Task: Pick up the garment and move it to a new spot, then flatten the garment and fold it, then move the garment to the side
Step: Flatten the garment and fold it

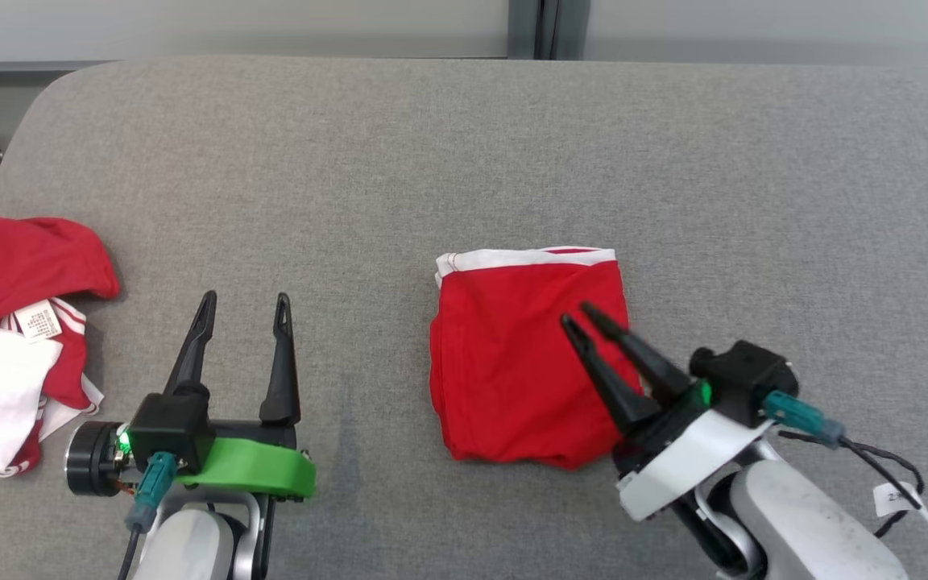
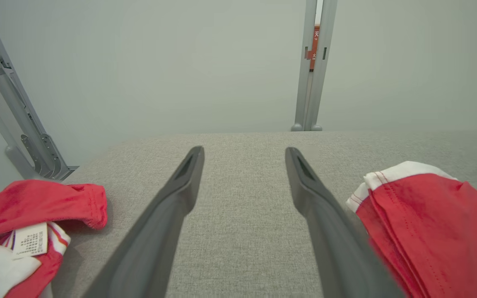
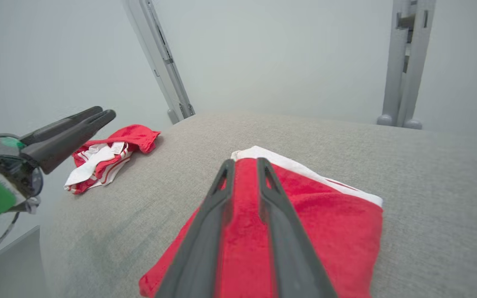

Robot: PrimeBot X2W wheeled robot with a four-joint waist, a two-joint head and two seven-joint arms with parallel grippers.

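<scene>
The garment (image 1: 512, 362), red with a white waistband along its far edge, lies folded into a rough square on the grey padded table (image 1: 464, 145). My right gripper (image 1: 575, 314) hangs over the garment's right half, fingers pointing up and left, jaws a narrow gap apart with nothing pinched between them. In the right wrist view the right gripper (image 3: 244, 162) shows red garment (image 3: 338, 231) through that gap. My left gripper (image 1: 245, 298) rests wide open and empty over bare table, left of the garment. In the left wrist view the left gripper (image 2: 244, 151) has the garment (image 2: 429, 223) at its right.
A crumpled pile of red and white clothes (image 1: 13, 322) with a label lies at the table's left edge, also seen as the pile (image 2: 35, 207) and the pile (image 3: 106, 157). Grey metal frame posts (image 3: 406, 62) stand behind the table's far edge.
</scene>
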